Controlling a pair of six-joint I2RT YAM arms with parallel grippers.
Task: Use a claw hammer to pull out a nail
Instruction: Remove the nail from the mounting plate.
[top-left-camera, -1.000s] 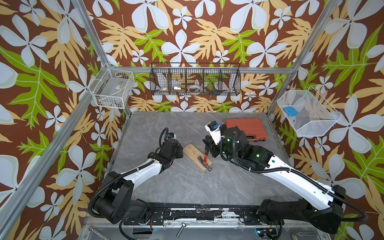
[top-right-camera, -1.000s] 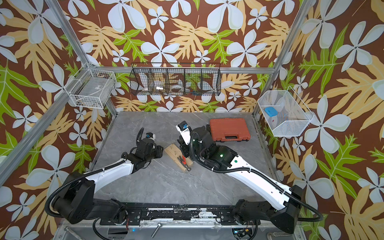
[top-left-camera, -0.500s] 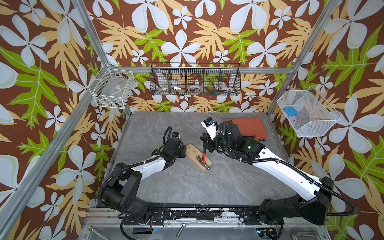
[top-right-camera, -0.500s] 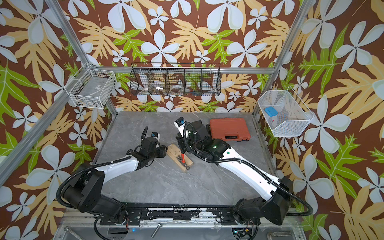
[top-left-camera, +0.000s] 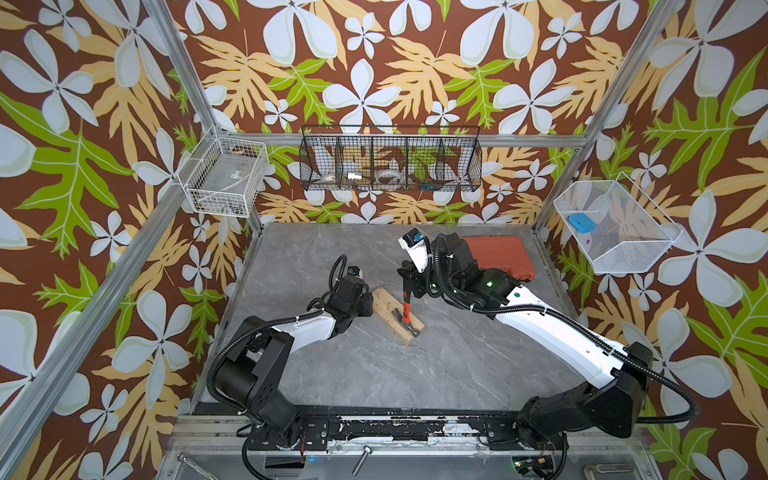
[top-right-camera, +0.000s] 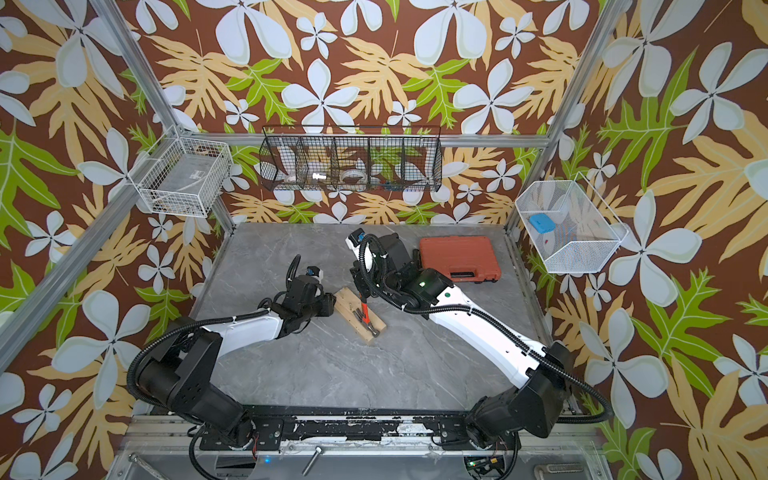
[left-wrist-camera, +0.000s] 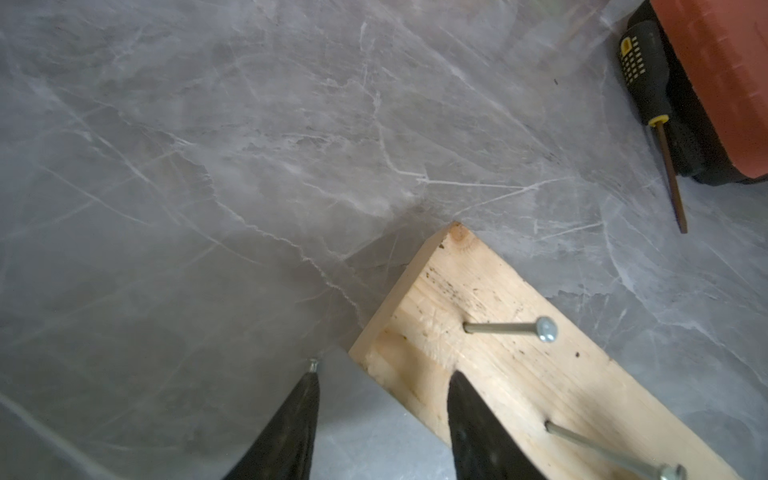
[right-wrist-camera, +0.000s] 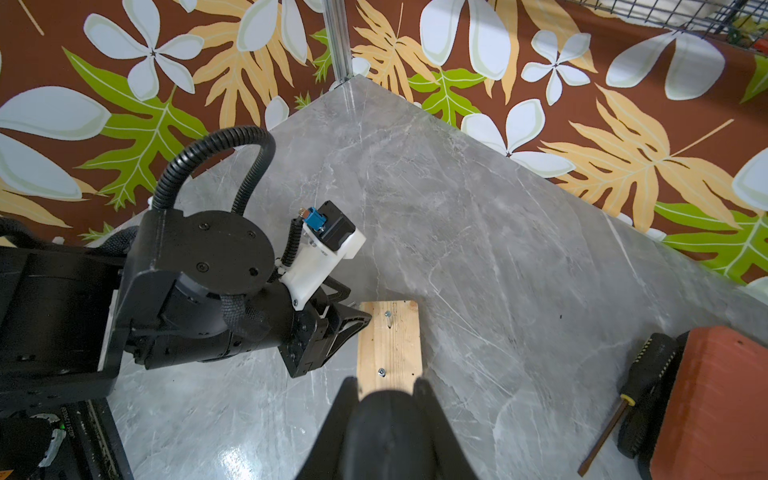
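A claw hammer (top-left-camera: 406, 309) (top-right-camera: 365, 316) with a red shaft stands tilted, its steel head (top-left-camera: 412, 328) down on the near end of a wooden block (top-left-camera: 382, 300) (top-right-camera: 344, 298). My right gripper (top-left-camera: 409, 283) (right-wrist-camera: 386, 386) is shut on the hammer's black handle end (right-wrist-camera: 386, 432). Two nails (left-wrist-camera: 507, 328) (left-wrist-camera: 602, 453) stick up from the block (left-wrist-camera: 498, 374). Which nail the claw touches I cannot tell. My left gripper (top-left-camera: 368, 303) (left-wrist-camera: 382, 374) is open at the block's far end, one finger over the wood and one over the table.
A red tool case (top-left-camera: 503, 257) (top-right-camera: 457, 257) lies at the back right, with a black screwdriver (left-wrist-camera: 648, 70) (right-wrist-camera: 636, 395) beside it. Wire baskets (top-left-camera: 388, 160) hang on the walls above the grey table (top-left-camera: 415, 374).
My left gripper has moved right, up to the block's far end, and opened a little wider. My right arm has shifted its elbow while the hammer stays on the block.
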